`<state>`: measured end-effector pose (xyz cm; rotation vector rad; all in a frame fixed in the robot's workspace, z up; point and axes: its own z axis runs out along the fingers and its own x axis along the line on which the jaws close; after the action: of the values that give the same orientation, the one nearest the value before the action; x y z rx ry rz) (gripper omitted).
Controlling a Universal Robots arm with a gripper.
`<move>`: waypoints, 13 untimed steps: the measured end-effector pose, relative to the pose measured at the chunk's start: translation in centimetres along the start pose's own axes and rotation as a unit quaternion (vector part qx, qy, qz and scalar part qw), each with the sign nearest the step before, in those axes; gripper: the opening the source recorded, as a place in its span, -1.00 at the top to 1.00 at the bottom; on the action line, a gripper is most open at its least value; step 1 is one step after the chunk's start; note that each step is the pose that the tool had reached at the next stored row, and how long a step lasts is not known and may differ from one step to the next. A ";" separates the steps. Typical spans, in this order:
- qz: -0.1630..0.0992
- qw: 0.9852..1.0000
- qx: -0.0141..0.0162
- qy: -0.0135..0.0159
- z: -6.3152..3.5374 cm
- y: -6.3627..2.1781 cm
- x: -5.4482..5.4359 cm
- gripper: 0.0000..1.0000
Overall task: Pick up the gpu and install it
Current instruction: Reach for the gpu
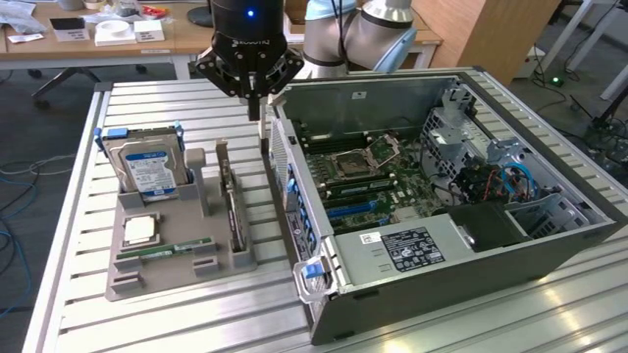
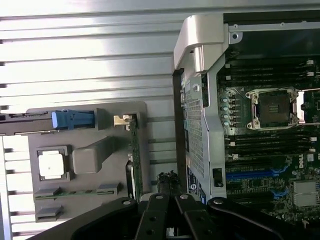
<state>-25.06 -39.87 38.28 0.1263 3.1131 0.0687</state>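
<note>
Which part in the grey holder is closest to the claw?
The thin dark expansion card standing on edge, at the grey holder's side facing the computer case.

Gripper poised between the parts holder and the open computer case.

The black gripper (image 1: 255,115) hangs with its fingers (image 1: 254,103) pinched together, above the slatted table (image 1: 147,103) beside a corner of the computer case (image 1: 393,272). At the exterior view's left, the gpu (image 1: 234,209) stands on edge in the grey holder (image 1: 167,283). The hard drive (image 1: 147,170) stands upright further left.
</note>
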 end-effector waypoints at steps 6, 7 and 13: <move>0.000 1.000 0.000 0.000 0.00 -0.05 0.6 0.79; 0.000 1.000 0.000 0.000 0.00 -0.07 0.8 0.79; 0.000 1.000 0.000 0.000 0.09 -0.18 2.2 0.79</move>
<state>-27.25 -39.87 38.13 0.1265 3.1131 0.0685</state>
